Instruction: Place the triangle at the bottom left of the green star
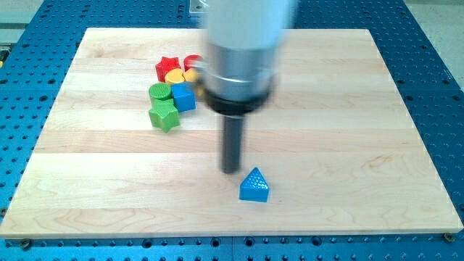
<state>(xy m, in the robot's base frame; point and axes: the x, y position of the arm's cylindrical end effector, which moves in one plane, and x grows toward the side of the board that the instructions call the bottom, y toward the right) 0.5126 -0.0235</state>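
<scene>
The blue triangle [254,185] lies near the view's bottom centre of the wooden board [348,109]. The green star [164,114] sits at the upper left, at the bottom of a cluster of blocks. My tip [231,170] touches the board just to the upper left of the blue triangle, a small gap apart from it. The rod rises into the big blurred arm body above. The green star is well to the left and above my tip.
The cluster at the upper left holds a green cylinder [160,92], a blue cube [183,97], a red star [167,67], a yellow block [175,75], another yellow block [190,75] and a red block [192,62] partly hidden by the arm.
</scene>
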